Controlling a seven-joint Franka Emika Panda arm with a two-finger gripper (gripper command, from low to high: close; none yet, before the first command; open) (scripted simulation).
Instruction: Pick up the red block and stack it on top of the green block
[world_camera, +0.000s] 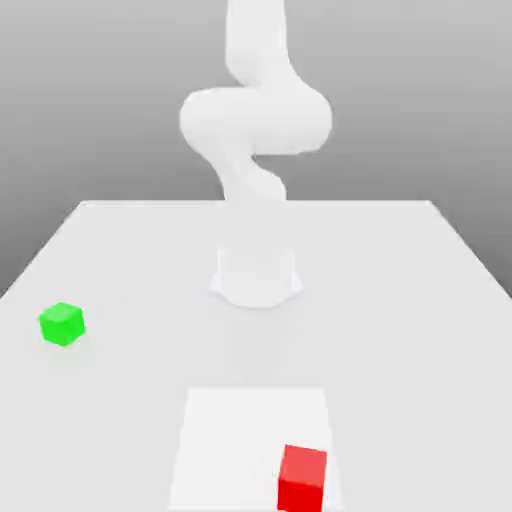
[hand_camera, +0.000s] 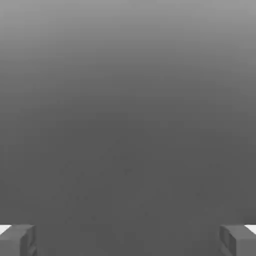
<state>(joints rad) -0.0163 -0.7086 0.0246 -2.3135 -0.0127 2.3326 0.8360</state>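
Observation:
The red block (world_camera: 302, 478) sits on the white table near its front edge, towards the exterior view's right, on a paler square patch (world_camera: 230, 430). Far from it, the green block (world_camera: 62, 323) rests on the table at the exterior view's left. In the hand view my gripper (hand_camera: 128, 241) is open: its two grey fingertips (hand_camera: 20, 241) stand wide apart with nothing between them, and only plain grey backdrop lies beyond. Neither block is touched.
The white arm (world_camera: 255, 120) rises from its round base (world_camera: 256, 275) at the table's middle and curls up past the picture's top edge. The table's far edge (world_camera: 256, 203) runs behind the base.

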